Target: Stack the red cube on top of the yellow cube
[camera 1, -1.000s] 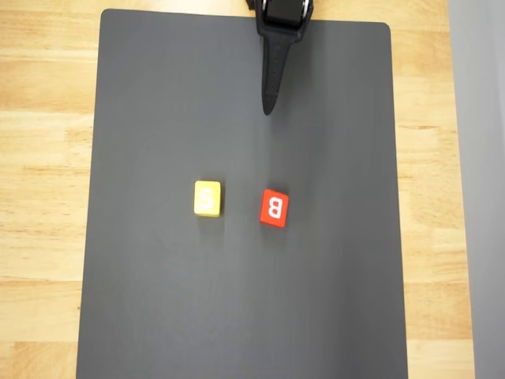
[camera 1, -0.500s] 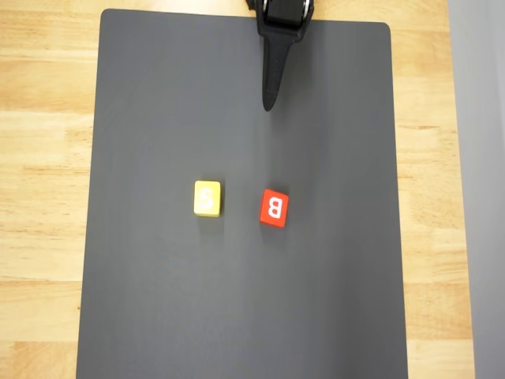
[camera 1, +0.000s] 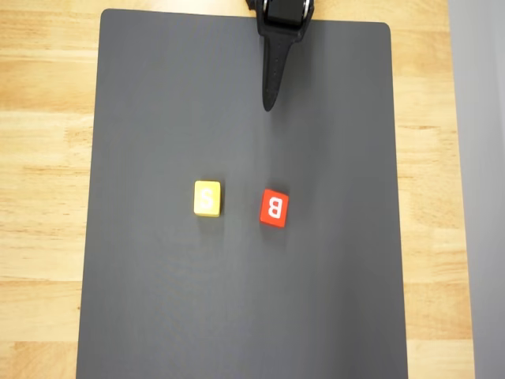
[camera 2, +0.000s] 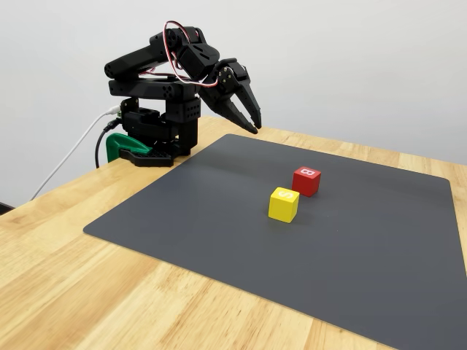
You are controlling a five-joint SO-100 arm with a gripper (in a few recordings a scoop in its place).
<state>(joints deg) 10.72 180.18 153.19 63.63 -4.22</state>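
The task looks to be at its very start: the gripper (camera 2: 252, 124) hangs folded back near the arm's base, above the far edge of the dark mat (camera 1: 158, 95), holding nothing. Its two fingers seem to sit close together with the tips nearly meeting, though in the overhead view they merge into one dark wedge, so a small gap cannot be ruled out. The red cube (camera 1: 274, 208) lies on the mat well out ahead of the fingertips, and the yellow cube (camera 1: 207, 197) rests near it, off to its side, the two apart. The next move calls for opening the fingers, reaching forward and down over the red cube. Nothing stands between gripper and cubes.
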